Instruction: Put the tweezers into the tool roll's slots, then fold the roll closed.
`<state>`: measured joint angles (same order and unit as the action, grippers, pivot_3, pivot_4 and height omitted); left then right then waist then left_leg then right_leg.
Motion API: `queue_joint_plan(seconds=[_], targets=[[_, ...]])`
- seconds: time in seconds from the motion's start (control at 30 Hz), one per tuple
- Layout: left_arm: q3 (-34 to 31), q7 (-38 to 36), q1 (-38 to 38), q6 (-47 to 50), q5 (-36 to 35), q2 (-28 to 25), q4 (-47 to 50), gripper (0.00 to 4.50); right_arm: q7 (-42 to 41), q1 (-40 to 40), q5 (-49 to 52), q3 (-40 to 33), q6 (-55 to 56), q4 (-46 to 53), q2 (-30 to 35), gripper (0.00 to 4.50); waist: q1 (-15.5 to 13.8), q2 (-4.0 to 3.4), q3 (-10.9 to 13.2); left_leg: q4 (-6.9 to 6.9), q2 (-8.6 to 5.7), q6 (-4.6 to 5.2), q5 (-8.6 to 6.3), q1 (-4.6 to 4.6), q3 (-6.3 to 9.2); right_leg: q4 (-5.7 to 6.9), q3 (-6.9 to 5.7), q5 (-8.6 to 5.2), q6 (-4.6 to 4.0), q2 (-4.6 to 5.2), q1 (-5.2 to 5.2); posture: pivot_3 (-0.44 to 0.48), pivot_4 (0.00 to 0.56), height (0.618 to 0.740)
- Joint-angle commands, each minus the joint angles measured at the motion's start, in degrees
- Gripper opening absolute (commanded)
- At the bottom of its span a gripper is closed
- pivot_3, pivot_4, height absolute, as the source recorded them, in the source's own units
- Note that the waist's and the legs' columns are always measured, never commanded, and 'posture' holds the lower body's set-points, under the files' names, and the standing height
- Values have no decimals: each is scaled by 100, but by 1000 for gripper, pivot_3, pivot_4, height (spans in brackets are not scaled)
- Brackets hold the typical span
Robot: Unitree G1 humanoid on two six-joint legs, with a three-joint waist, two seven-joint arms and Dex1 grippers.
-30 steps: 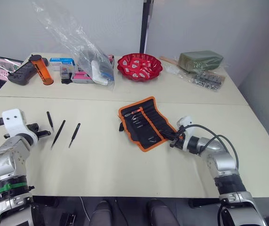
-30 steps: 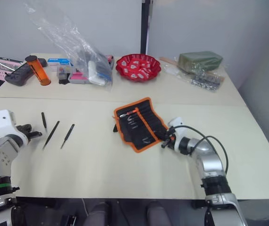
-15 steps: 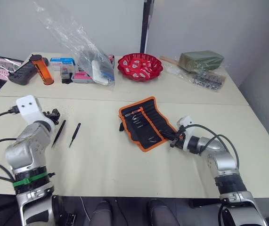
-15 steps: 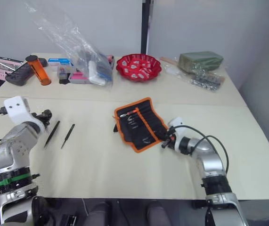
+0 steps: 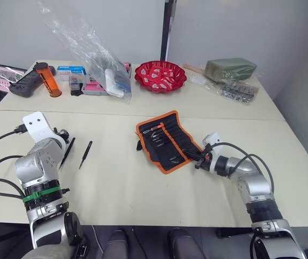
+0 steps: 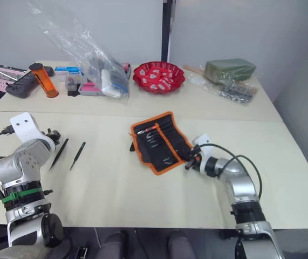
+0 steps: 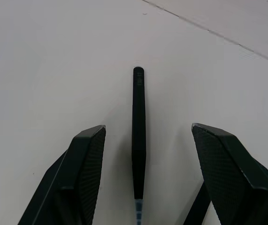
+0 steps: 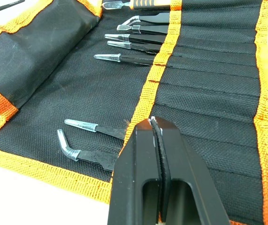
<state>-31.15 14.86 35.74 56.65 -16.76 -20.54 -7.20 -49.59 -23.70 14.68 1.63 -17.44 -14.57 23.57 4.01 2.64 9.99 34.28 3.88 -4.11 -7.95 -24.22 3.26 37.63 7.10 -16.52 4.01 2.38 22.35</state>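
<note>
The tool roll lies open on the table's middle, black with orange trim. Several tweezers sit in its slots, steel tips out. My right gripper is shut, its tip low over the roll's near right edge and the pocket row. At the left, two loose tweezers lie on the table. My left gripper hangs beside them, open. Another tweezer lies flat between its fingers, touching neither.
Along the back of the table stand a red bowl, a crumpled clear plastic bag, an orange bottle, a black remote, a screen and a green pack. A seam crosses the table behind the roll.
My left arm has swung in over the leftmost loose tweezer and its gripper has gone from shut to open. The right arm and the roll have not moved.
</note>
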Motion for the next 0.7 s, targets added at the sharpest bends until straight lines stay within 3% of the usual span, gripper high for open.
queue_joint_plan(seconds=[0.03, 0.37, 0.7], targets=[[2, 277, 209, 359, 206, -98, -75, 3120, 12, 82, 6, 81, -118, 86, -41, 0, 7, 0, 0, 0, 0, 0, 0, 0, 0, 0, 0, 0, 0, 0, 0, 0, 150, 729], [-176, 376, 128, 864, 256, 137, -10, 32, 23, 79, -36, 117, -111, 78, -47, 0, 0, -2, -1, -1, 0, -1, 0, 3, 0, 1, 1, 0, 0, 1, -2, 0, 150, 729], [-246, 232, 66, 550, 439, -218, 163, 32, 15, 32, -55, 143, -87, 37, -91, 0, 20, -4, -1, -2, -1, -1, 0, 5, -1, 1, 1, 0, 1, 1, -2, 0, 150, 729]])
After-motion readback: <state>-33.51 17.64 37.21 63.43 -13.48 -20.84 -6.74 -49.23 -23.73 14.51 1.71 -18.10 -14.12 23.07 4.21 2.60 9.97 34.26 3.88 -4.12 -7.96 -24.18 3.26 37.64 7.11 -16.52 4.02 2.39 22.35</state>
